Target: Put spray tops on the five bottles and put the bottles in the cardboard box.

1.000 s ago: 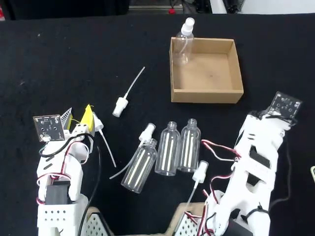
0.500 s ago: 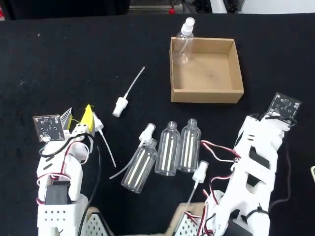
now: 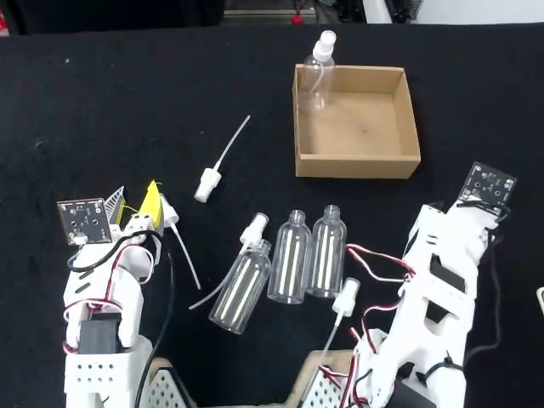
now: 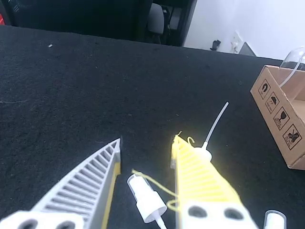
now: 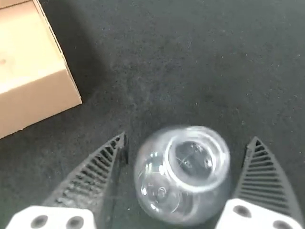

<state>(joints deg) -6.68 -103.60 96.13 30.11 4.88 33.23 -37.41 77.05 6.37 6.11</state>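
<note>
The cardboard box (image 3: 357,161) sits at the back right, with one capped bottle (image 3: 316,78) upright in its far left corner. Three bottles lie mid-table: all bare, with a loose spray top (image 3: 241,285) against the left one. My left gripper (image 3: 136,189) (image 4: 147,140) is open, and a loose spray top (image 4: 145,198) (image 3: 170,214) lies between its fingers. My right gripper (image 5: 188,138) is open around a bare clear bottle (image 5: 183,171) seen from above, with gaps on both sides.
A third loose spray top (image 3: 211,177) (image 4: 212,129) lies left of the box, its tube pointing away. A fourth (image 3: 344,297) lies by the right arm's base (image 3: 425,323). Black cloth covers the table (image 3: 127,93). The box's near corner (image 5: 28,81) is close to the right gripper.
The right arm's wrist has drawn back slightly toward the near edge. The left arm and the table objects have not moved.
</note>
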